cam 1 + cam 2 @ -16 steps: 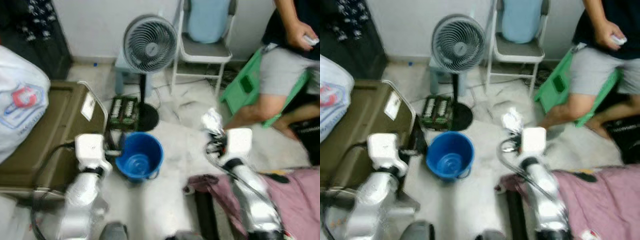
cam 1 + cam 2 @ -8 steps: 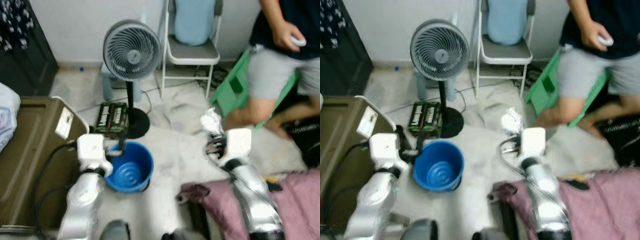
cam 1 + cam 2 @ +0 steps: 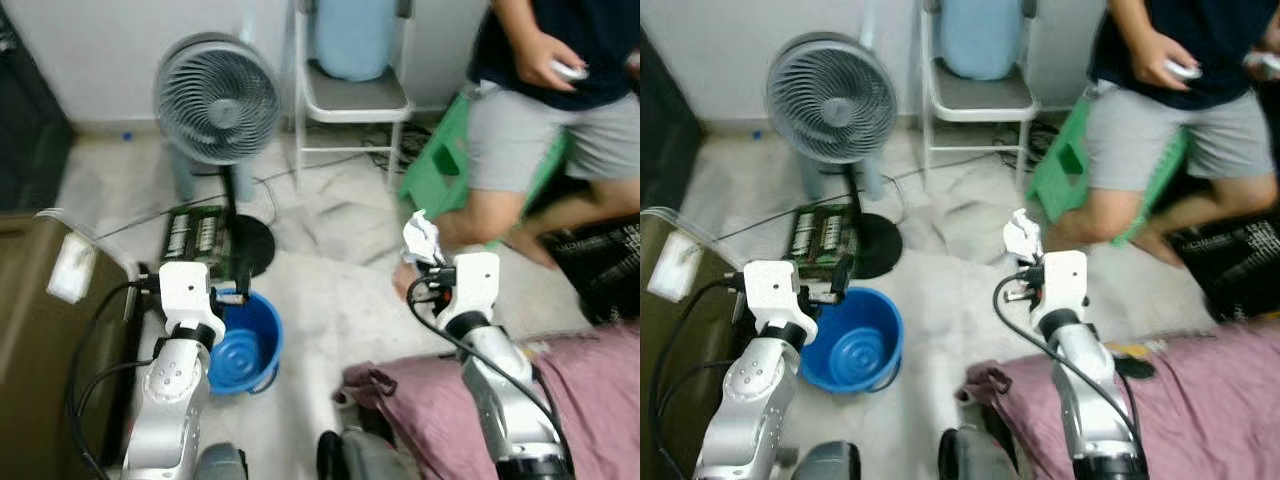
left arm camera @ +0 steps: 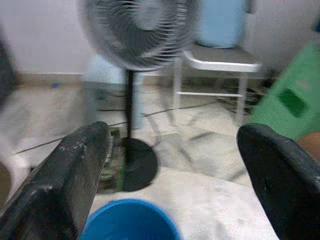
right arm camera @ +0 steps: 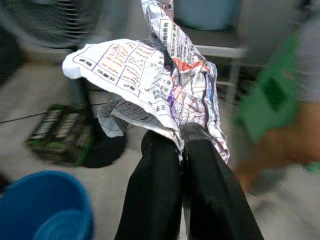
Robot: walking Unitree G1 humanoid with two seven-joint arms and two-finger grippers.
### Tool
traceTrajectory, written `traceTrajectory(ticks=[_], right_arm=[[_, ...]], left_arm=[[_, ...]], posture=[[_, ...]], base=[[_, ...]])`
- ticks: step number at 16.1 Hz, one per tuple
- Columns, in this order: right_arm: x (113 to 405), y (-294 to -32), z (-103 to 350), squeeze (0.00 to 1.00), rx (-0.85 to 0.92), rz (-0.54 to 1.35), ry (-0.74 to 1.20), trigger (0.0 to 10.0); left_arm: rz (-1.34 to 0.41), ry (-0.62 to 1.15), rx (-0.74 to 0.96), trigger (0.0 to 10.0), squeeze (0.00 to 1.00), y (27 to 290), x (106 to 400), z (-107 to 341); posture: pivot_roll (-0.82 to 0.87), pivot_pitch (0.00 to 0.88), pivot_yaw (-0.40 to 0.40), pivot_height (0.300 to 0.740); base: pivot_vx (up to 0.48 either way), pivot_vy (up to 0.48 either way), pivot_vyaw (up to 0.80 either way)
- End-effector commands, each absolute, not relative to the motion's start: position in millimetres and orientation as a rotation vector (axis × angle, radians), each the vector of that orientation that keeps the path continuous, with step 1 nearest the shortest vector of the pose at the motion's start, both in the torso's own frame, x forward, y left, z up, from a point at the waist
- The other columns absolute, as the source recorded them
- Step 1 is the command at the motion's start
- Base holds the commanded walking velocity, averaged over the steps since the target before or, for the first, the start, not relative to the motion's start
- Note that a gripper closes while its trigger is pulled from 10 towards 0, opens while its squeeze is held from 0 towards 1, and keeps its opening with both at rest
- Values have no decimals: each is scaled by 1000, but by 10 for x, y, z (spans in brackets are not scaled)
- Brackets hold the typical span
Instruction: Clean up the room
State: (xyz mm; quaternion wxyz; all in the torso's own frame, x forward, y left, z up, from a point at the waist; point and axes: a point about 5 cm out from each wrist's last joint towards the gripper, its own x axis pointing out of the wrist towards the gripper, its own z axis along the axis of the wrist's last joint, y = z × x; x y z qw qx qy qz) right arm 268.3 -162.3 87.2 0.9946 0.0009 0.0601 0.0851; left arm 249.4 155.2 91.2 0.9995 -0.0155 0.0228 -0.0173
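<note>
My right gripper point(image 5: 181, 137) is shut on a crumpled printed paper point(image 5: 150, 75), held up in the air over the pale floor; the same paper point(image 3: 421, 238) pokes up above the right wrist. A blue bucket point(image 3: 243, 342) stands on the floor to the left of it, just beside my left arm. My left gripper point(image 4: 175, 170) is open with nothing between its fingers point(image 4: 65, 180), and it hangs just above the bucket's rim point(image 4: 129, 220).
A standing fan point(image 3: 218, 100) and a folding chair point(image 3: 350, 95) are ahead. A green printed box lies by the fan's base. A person point(image 3: 540, 110) sits on a green stool point(image 3: 440, 170) at right. Pink cloth point(image 3: 450, 400) lies at lower right, an olive case point(image 3: 40, 330) at left.
The camera has swung right, so the fan, bucket and case have all slid left in view. The right gripper still holds the paper. The left gripper stays open near the bucket.
</note>
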Motion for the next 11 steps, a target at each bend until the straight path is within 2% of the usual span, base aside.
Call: traceTrajectory(ticks=[1, 8, 9, 11], right_arm=[[2681, -1584, 912, 0, -4, 192, 99, 10000], [2690, -1545, 924, 0, -4, 218, 95, 10000], [2692, -1548, 926, 0, -9, 218, 95, 10000], [2695, -1572, 926, 0, -9, 199, 98, 10000]], left_arm=[[2, 58, -17, 10000, 0, 1624, 2451, 887], [-8, 68, -1, 10000, 0, 1666, 2421, 877], [-11, 66, -2, 10000, 0, 1654, 2424, 878], [-26, 63, -7, 10000, 0, 1638, 2420, 883]], posture=[[-3, 158, -80, 740], [1, 162, -83, 740], [1, 162, -83, 740], [-9, 158, -84, 740]], base=[[0, 0, 800], [0, 0, 792], [0, 0, 581], [0, 0, 0]])
